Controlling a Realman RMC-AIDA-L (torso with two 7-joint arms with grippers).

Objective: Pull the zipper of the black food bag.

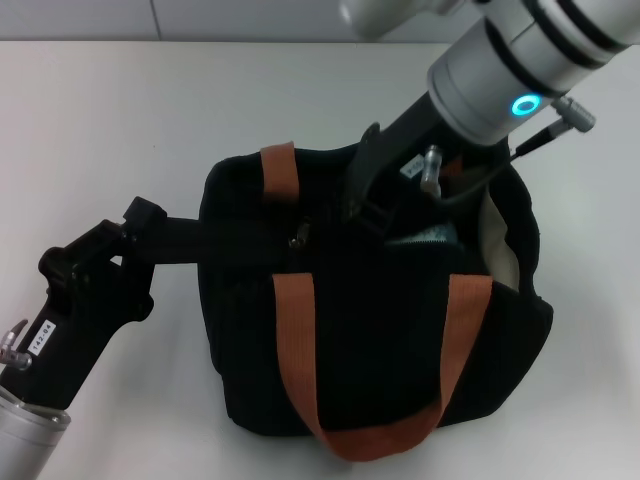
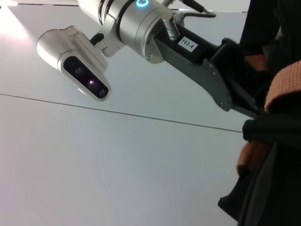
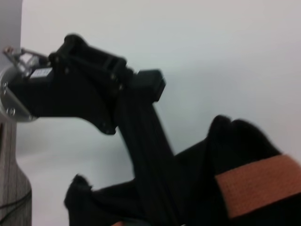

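Bag [image 1: 380, 340] mid-desk [image 1: 100, 130] | zipper [image 1: 298, 238] on top seam, 12 o'clock from front handle | left gripper [image 1: 128, 240] at 9 o'clock, fingers clamped on side strap [image 1: 190, 243], likely bracing | right gripper [image 1: 368, 205] over opening at 3 o'clock of zipper, fingers: cannot tell

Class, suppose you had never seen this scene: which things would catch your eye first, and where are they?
The black food bag sits mid-table, its orange handles bright against the fabric. The left end effector grips the black side strap, stretched sideways from the bag, while the right end effector reaches down into the bag's top beside the cream lining.
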